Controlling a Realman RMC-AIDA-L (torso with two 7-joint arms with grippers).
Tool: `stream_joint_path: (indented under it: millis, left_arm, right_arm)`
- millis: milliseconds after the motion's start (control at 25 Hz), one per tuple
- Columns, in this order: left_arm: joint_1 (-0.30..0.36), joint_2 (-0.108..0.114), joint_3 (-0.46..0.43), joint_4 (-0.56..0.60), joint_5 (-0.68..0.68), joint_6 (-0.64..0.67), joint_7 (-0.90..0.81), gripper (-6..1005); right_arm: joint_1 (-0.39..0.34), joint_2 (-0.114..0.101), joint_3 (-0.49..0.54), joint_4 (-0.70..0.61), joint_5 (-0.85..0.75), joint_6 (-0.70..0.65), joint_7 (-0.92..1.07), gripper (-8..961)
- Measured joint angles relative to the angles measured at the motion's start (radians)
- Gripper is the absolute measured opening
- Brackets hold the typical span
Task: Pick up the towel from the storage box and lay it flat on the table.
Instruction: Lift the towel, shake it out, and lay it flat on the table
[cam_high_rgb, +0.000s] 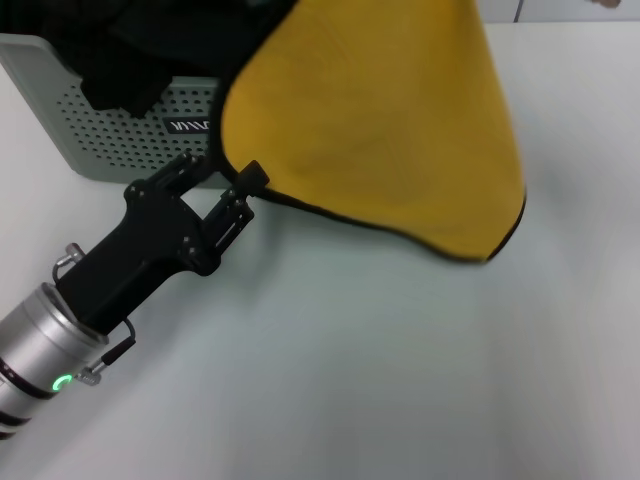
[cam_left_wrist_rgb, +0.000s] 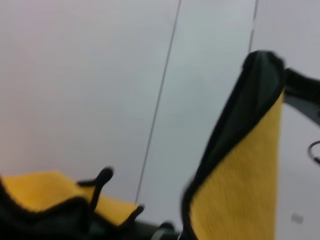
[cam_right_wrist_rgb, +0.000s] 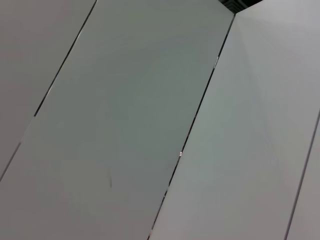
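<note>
Towel (cam_high_rgb: 375, 120) is hanging in the head view, yellow face toward the camera, lifted clear of the storage box (cam_high_rgb: 110, 125) and draped out over the table (cam_high_rgb: 400, 350), with its top running out of the picture. The left gripper (cam_high_rgb: 232, 195) is reaching in at the towel's black-stitched lower corner; one fingertip is touching the hem, but I cannot tell whether the fingers are pinching it or only sitting beside it. Black fabric is spilling over the box rim just behind. The risk I am judging: if the left gripper is closing only on the edging, the corner could slip free as the cloth is being spread, and the towel would land folded instead of flat.

From the left wrist, yellow cloth (cam_left_wrist_rgb: 240, 180) with dark backing is hanging close by, curled at its edge, so a fold could get trapped underneath.

From the right wrist, only pale wall panels (cam_right_wrist_rgb: 150, 115) are showing; the right gripper is appearing at the right edge of the left wrist view, holding the towel's top corner.
</note>
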Motion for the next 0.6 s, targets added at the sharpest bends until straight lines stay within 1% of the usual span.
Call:
stream_joint_path:
  millis: [120,240,320,440,600]
  left_arm:
    - [0.0,0.0,0.0,0.0,-0.005,0.051,0.0,307]
    - [-0.014,0.0,0.0,-0.011,-0.005,0.061,0.0,362]
    - [-0.035,0.0,0.0,-0.037,-0.004,0.059,0.005,530]
    - [-0.064,0.0,0.0,-0.076,0.01,0.048,0.015,530]
    - [-0.063,0.0,0.0,-0.079,0.037,0.04,0.025,527]
  right_arm:
    - [0.003,0.002,0.01,-0.036,-0.057,-0.014,0.042,13]
    - [0.005,0.005,0.006,-0.045,-0.073,-0.02,0.051,14]
    - [0.006,0.005,0.003,-0.046,-0.073,-0.021,0.053,15]
    - [0.006,0.006,0.003,-0.048,-0.072,-0.021,0.054,16]
    - [0.005,0.007,0.006,-0.053,-0.07,-0.034,0.056,17]
